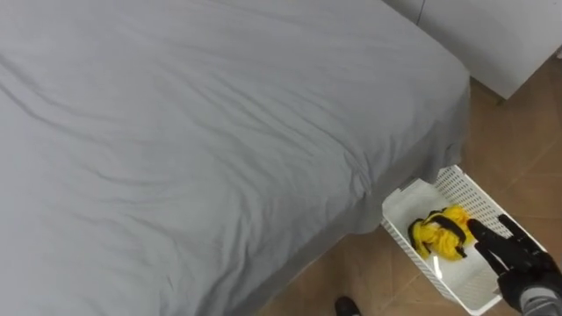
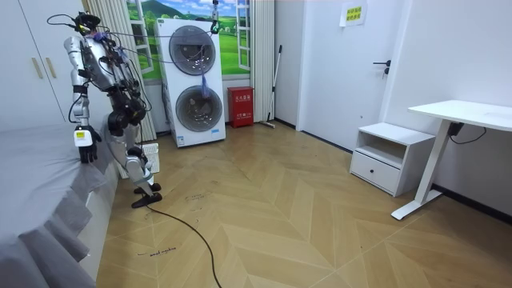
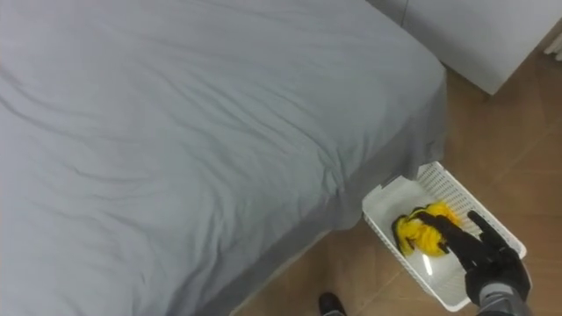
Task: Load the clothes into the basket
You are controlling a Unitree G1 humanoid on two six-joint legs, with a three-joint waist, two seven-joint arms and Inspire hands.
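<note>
Yellow cloth lies inside basket. Right hand is spread wide just above basket, holding nothing; drop looks done. Left hand hangs well apart from basket, state unreadable.

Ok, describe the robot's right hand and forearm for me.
The right hand is black all over, with slim, rod-like, segmented fingers. Behind the hand, the wrist widens into a rounded grey forearm cuff. No markings can be made out on it.

Yellow garment, crumpled in a small heap, lies inside the white perforated basket, near the middle. The basket is upright, open side up, on the floor just beside the bed corner.
</note>
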